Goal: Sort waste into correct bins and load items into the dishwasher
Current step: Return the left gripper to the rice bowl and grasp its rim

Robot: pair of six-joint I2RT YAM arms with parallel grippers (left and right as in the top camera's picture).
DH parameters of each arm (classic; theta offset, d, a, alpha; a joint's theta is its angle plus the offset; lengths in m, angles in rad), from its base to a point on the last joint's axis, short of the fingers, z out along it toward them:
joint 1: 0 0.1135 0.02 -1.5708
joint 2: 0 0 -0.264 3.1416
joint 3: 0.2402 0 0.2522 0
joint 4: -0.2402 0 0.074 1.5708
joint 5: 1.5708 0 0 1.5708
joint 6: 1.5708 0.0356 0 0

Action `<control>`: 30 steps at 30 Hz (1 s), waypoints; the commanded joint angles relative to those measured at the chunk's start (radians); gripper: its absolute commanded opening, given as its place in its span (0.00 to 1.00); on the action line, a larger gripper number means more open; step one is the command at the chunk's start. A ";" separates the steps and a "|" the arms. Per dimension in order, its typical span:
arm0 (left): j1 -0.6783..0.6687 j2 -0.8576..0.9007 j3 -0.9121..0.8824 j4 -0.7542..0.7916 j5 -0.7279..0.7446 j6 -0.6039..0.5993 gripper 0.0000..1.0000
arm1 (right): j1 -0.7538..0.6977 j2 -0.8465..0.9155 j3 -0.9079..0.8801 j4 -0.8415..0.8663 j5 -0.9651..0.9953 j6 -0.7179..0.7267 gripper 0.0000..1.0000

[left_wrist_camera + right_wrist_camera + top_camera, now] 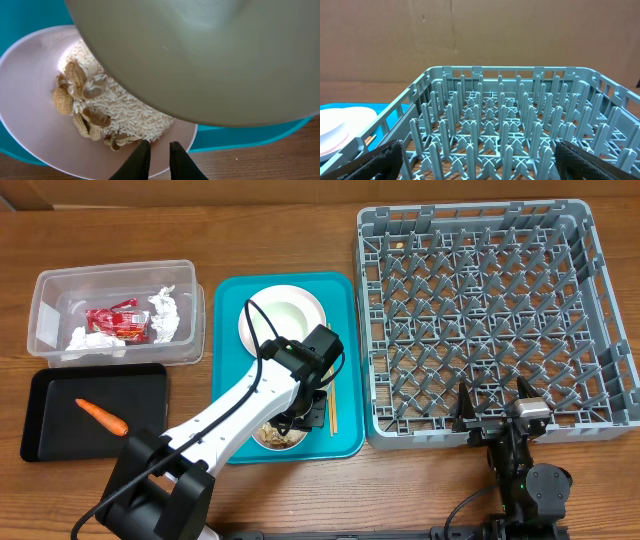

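Dish rack (pixel 480 310), big and grey, sits on the right of the desk (pixel 300 230). The right end effector (pixel 493 402) hangs at its near edge, spread wide and holding nothing. A teal tray (pixel 228 350) lies in the middle, with a plate (pixel 290 310) at its far end and chopsticks (pixel 333 410) by its right side. On the left, a clear tub (pixel 50 310) holds a red wrapper (pixel 117 323) and tissues (pixel 165 315). Nearer, a black tray (pixel 60 415) holds a carrot piece (pixel 102 416). The left end effector (pixel 159 146) is over the rim of a bowl (pixel 30 110) of rice (pixel 120 112) and nuts (pixel 75 80) at the teal tray's near end. Its fingers (pixel 140 162) are a little apart, and I cannot tell if they pinch it.
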 commanded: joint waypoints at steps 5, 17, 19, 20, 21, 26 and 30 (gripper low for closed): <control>-0.005 0.005 -0.005 0.008 0.103 0.121 0.19 | -0.006 -0.010 -0.011 0.005 -0.002 0.005 1.00; -0.005 0.005 -0.006 0.016 0.095 0.151 0.26 | -0.006 -0.010 -0.011 0.005 -0.001 0.005 1.00; -0.005 0.005 -0.006 0.016 0.095 0.151 0.27 | -0.006 -0.010 -0.011 0.005 -0.002 0.005 1.00; -0.005 0.005 -0.006 0.016 0.093 0.151 0.28 | -0.006 -0.010 -0.011 0.005 -0.001 0.005 1.00; -0.005 0.005 -0.006 0.016 0.089 0.151 0.28 | -0.006 -0.010 -0.011 0.005 -0.001 0.005 1.00; -0.019 0.005 -0.011 0.022 0.055 0.150 0.27 | -0.006 -0.010 -0.011 0.005 -0.002 0.005 1.00; -0.064 0.005 -0.011 0.031 0.017 0.140 0.26 | -0.006 -0.010 -0.011 0.005 -0.002 0.005 1.00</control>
